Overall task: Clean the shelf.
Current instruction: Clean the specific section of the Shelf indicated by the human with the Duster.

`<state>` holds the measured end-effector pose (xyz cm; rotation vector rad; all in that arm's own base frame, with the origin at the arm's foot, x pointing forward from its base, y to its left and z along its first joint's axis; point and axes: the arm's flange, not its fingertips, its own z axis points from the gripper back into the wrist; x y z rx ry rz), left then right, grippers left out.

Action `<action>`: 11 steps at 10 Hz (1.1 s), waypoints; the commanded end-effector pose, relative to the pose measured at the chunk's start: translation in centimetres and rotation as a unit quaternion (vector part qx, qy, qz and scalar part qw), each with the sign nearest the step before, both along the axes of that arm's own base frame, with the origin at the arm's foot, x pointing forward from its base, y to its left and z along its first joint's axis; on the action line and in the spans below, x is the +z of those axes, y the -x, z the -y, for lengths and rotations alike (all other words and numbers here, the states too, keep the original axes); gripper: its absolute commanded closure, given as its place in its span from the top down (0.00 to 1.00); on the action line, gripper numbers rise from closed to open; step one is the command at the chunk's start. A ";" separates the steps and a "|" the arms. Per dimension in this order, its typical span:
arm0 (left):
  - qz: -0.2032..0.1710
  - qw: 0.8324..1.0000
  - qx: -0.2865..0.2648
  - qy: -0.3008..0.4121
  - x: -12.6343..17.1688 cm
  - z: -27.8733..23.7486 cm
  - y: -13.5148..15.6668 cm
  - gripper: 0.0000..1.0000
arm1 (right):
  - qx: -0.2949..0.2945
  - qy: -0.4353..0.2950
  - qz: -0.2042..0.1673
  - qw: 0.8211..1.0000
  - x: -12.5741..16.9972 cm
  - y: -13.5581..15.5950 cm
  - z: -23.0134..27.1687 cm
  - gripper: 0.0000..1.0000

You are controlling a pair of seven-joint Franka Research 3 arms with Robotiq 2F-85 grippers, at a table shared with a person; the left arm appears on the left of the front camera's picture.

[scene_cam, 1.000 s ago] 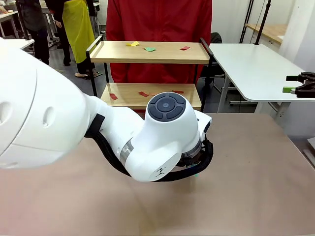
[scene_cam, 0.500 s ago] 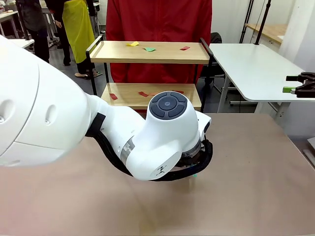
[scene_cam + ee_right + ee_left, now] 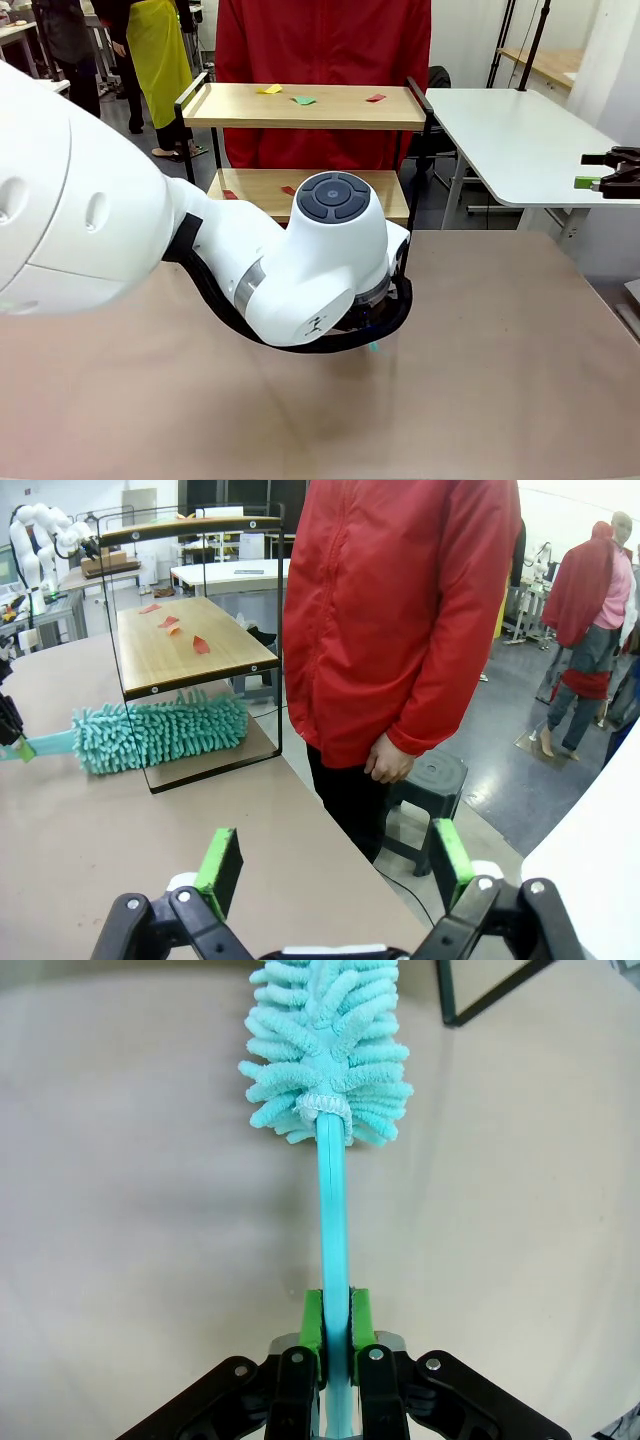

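Since a second ago the left arm (image 3: 300, 270) has shifted up and left, closer to the shelf (image 3: 330, 108), which stands at the table's (image 3: 500, 380) far edge in front of a person (image 3: 320, 40). The left gripper (image 3: 335, 1322), pointing mostly down at the table, clamps the handle of the teal duster (image 3: 330, 1055). The duster's head seems to lie under the lower board. The right gripper (image 3: 335, 865) has its jaws wide apart and holds nothing.

One two-tier shelf (image 3: 250, 184); one teal duster (image 3: 328, 1045); three paper scraps (image 3: 303, 100) on top board (image 3: 340, 110).
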<state>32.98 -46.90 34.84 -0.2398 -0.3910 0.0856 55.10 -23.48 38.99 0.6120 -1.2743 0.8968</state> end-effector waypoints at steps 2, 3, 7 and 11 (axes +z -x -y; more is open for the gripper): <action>-0.013 0.999 -0.017 -0.026 1.0 -2.5 -0.1 0.13 | 0.002 0.002 0.000 1.000 0.2 0.2 -0.2 1.00; -0.017 0.999 -0.017 -0.040 0.7 -3.6 -0.4 0.13 | 0.002 0.002 0.000 1.000 0.2 0.2 -0.2 1.00; -0.036 0.997 -0.006 -0.063 0.4 -8.4 -1.5 0.13 | 0.002 0.002 0.000 1.000 0.2 0.2 -0.2 1.00; -0.050 0.997 -0.008 -0.054 1.4 -12.9 -2.9 0.13 | 0.002 0.002 0.000 1.000 0.2 0.2 -0.2 1.00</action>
